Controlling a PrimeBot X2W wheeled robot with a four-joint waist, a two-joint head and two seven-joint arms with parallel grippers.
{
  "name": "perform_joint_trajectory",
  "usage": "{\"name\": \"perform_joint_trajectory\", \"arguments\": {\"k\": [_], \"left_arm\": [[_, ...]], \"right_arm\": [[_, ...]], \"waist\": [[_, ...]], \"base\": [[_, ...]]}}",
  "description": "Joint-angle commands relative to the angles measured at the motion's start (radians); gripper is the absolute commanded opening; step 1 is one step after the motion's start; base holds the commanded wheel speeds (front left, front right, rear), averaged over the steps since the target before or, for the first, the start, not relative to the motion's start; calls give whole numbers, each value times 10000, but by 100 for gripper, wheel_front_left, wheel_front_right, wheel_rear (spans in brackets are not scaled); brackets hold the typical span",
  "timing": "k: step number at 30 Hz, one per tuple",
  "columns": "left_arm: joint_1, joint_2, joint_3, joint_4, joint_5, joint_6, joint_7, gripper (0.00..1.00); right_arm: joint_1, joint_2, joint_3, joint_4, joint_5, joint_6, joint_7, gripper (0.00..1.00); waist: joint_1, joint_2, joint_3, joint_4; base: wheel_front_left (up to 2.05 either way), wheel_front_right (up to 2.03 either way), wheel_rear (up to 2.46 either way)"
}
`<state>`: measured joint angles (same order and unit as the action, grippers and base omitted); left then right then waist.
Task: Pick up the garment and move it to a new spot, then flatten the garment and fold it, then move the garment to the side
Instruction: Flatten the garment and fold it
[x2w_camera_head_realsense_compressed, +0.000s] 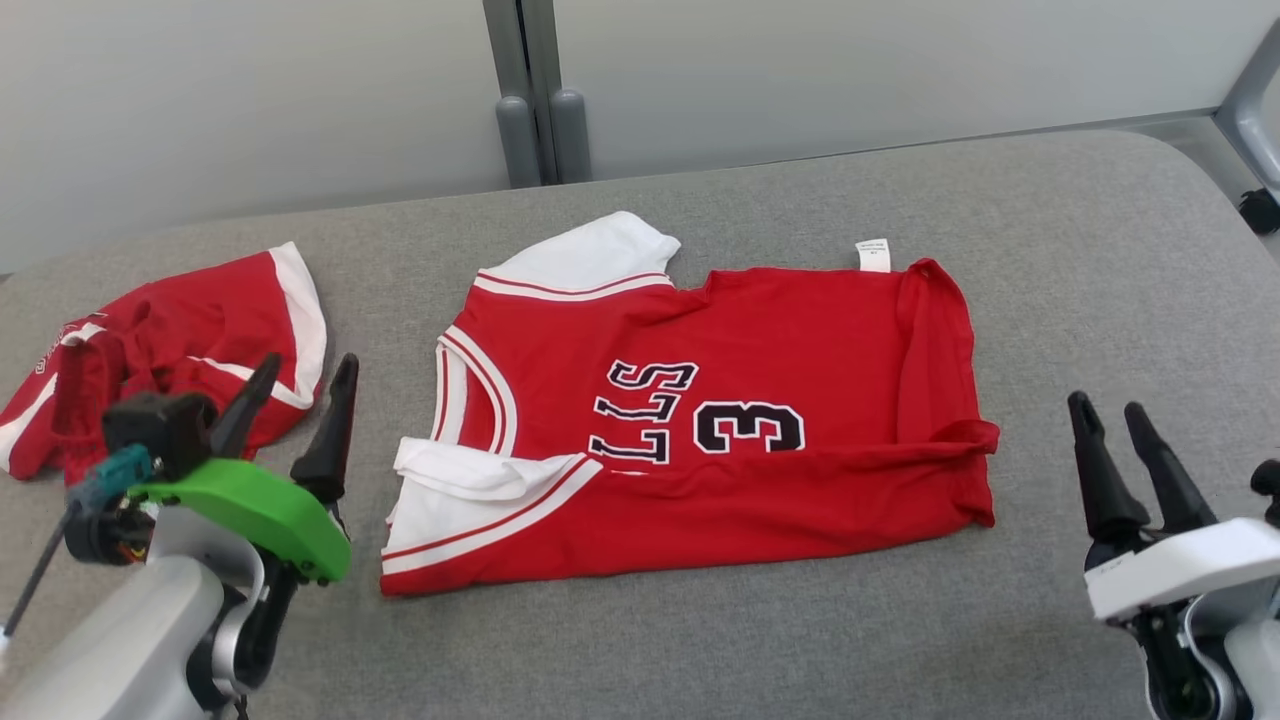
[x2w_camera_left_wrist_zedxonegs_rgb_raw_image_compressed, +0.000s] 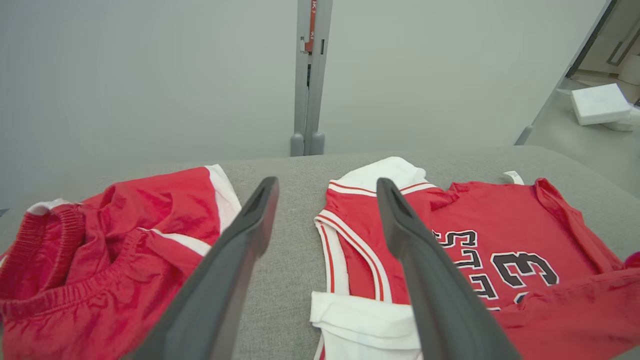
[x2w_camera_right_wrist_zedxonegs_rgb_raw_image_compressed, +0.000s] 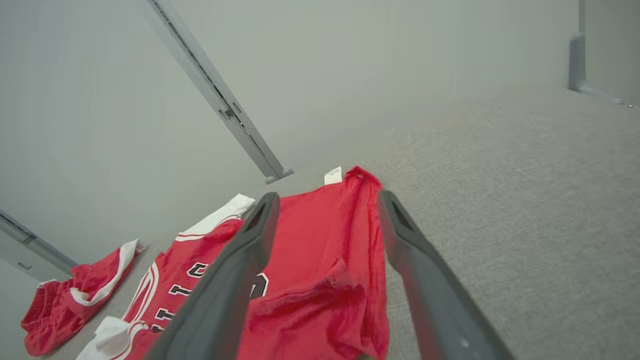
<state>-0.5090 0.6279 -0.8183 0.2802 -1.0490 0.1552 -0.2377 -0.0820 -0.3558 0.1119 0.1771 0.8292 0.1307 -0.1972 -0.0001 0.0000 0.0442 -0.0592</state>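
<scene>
Nearest, at left: the left gripper (x2w_camera_head_realsense_compressed: 303, 372), its two dark fingers spread wide with nothing between them, poised over the grey padded surface (x2w_camera_head_realsense_compressed: 700, 650) in the gap between the two pieces of clothing. Nearest, at right: the right gripper (x2w_camera_head_realsense_compressed: 1106, 405), likewise spread wide and empty, to the near right of the hem and apart from it. Centre: the garment (x2w_camera_head_realsense_compressed: 800, 350), a red jersey with white sleeves, lying flat on the surface. Its long axis runs left to right, with the neck opening towards the left and the hem towards the right (the printed "3" and lettering therefore read sideways). The near-left sleeve is turned in over the body, and the right-hand hem is rumpled. Far left: crumpled red shorts (x2w_camera_head_realsense_compressed: 180, 340), well apart from the garment. Far edge of the garment: a white care label (x2w_camera_head_realsense_compressed: 872, 255). Beyond: a grey post (x2w_camera_head_realsense_compressed: 535, 110) against the pale wall.
</scene>
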Motion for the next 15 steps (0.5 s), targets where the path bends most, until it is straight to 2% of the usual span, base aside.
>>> {"name": "perform_joint_trajectory", "arguments": {"k": [1,3,7,15], "left_arm": [[440,-5,99,-206,69,222,-105,100],[968,60,88,-473,269,575,-188,100],[1588,-64,-84,-662,74,688,-50,100],[1368,-499,-711,312,-115,214,939,100]], "right_arm": [[236,150,-67,34,-308,0,8,100],[357,368,-76,158,-532,0,234,100],[105,506,82,858,-946,0,1028,100],[-936,577,838,2237,-1619,0,1865,100]], "waist": [[1,0,100,-38],[1,0,180,-87],[1,0,402,-109],[1,0,774,-21]], "base": [[0,0,0],[0,0,0],[0,0,0],[0,0,0]]}}
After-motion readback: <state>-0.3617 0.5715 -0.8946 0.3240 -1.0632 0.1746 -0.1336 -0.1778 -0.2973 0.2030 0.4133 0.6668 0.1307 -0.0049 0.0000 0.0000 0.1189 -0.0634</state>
